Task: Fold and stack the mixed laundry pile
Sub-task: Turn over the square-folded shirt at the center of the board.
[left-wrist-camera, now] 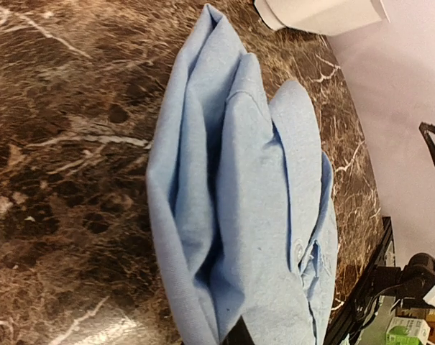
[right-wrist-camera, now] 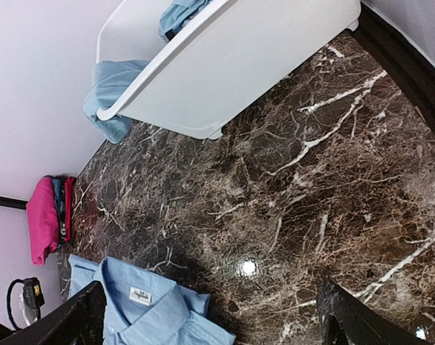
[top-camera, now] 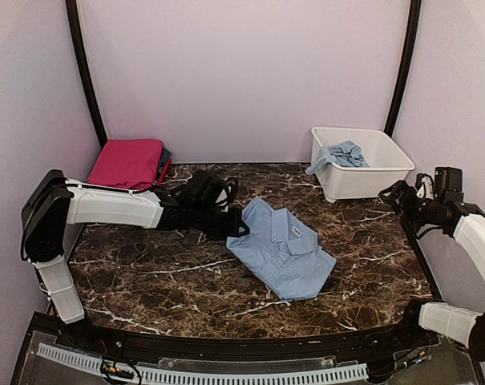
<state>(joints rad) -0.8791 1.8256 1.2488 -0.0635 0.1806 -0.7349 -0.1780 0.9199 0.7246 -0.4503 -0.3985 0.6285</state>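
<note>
The left end effector (top-camera: 226,221) is closed. In its wrist view the pale cloth runs right down to the one dark fingertip that shows, so it looks to be pinching the left edge of the blue collared shirt (top-camera: 284,250). That shirt lies just beyond it in the middle of the counter (top-camera: 146,273). It is doubled into a compact packet with collar and label up, though its layers bulge and gape along the side facing the wrist camera. The right end effector (right-wrist-camera: 217,323) stands wide open over bare marble at the right side, holding nothing, well apart from the shirt and near the front corner of the white tub (top-camera: 362,183). Further out, in the back left corner, a magenta-pink piece (top-camera: 128,163) sits folded on top of a small stack, with thin blue and dark layers showing at its side. In the tub a pale blue garment (top-camera: 342,154) lies crumpled, one end drooping over the rim. By my reading the task is partly through: a stack is begun, but the shirt's fold wants tidying and the shirt has yet to join the stack. At least the tub's garment is not yet folded, and whether more lies beneath it cannot be told.
</note>
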